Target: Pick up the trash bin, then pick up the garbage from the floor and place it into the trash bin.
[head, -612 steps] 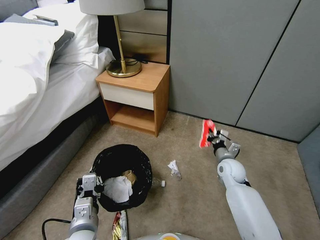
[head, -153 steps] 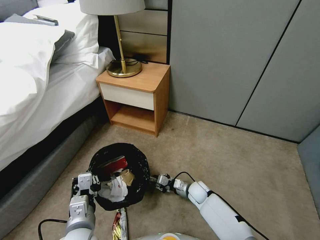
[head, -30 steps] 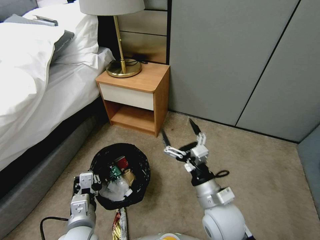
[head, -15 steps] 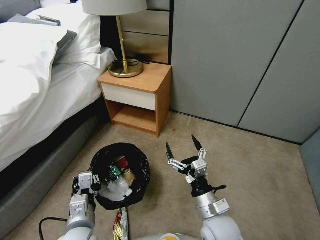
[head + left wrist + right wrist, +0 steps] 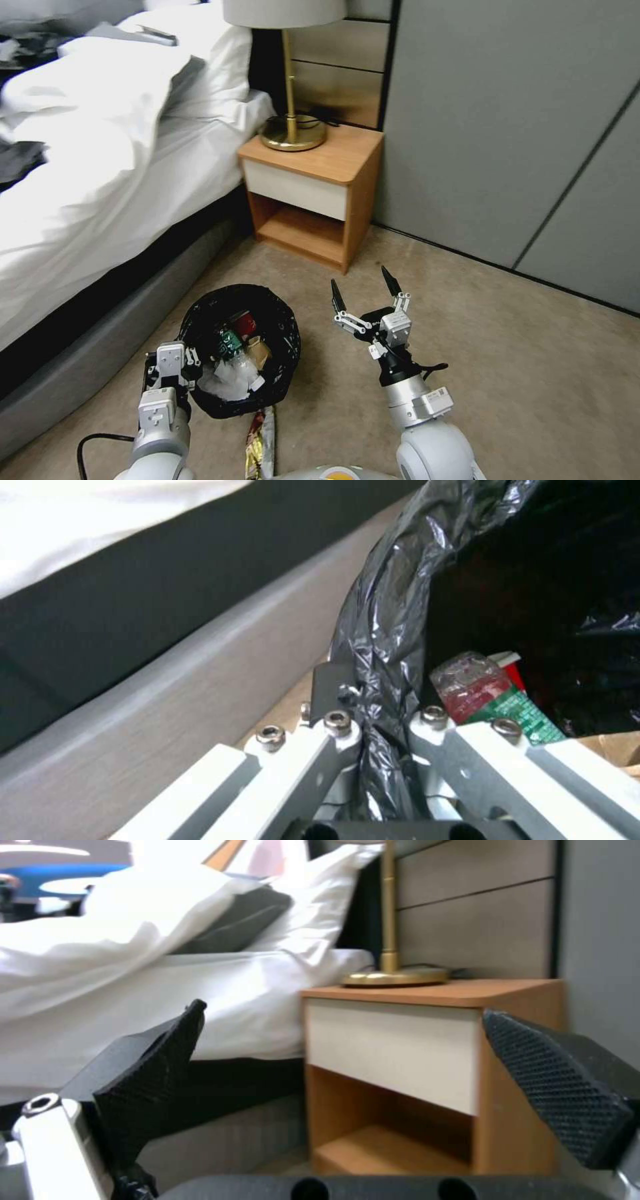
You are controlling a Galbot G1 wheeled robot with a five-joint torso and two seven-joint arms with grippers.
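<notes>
The trash bin point(image 5: 280, 373), lined with a crinkly black bag, hangs just above the floor point(image 5: 520, 373). My left gripper point(image 5: 187, 371) is shut on its near-left rim; the left wrist view shows the fingers point(image 5: 333, 740) pinching the black liner point(image 5: 387, 645). Inside lies garbage point(image 5: 235, 363): white tissue, tan paper, and a red-and-green packet point(image 5: 493, 695). A long shiny wrapper point(image 5: 260, 443) lies on the carpet just in front of the bin. Right of the bin, my right gripper point(image 5: 362, 288) is raised, open and empty, its black pads point(image 5: 153, 1065) spread wide.
A wooden nightstand point(image 5: 320, 193) with a brass lamp point(image 5: 292, 130) stands beyond the bin against the grey wall panels point(image 5: 507, 133). The bed point(image 5: 100, 173) and its grey base point(image 5: 80, 360) run along the left. Open carpet stretches to the right.
The whole view has swung, so bed and nightstand now sit farther right in the picture. My right gripper has drawn back and risen, now open. The bin stays held.
</notes>
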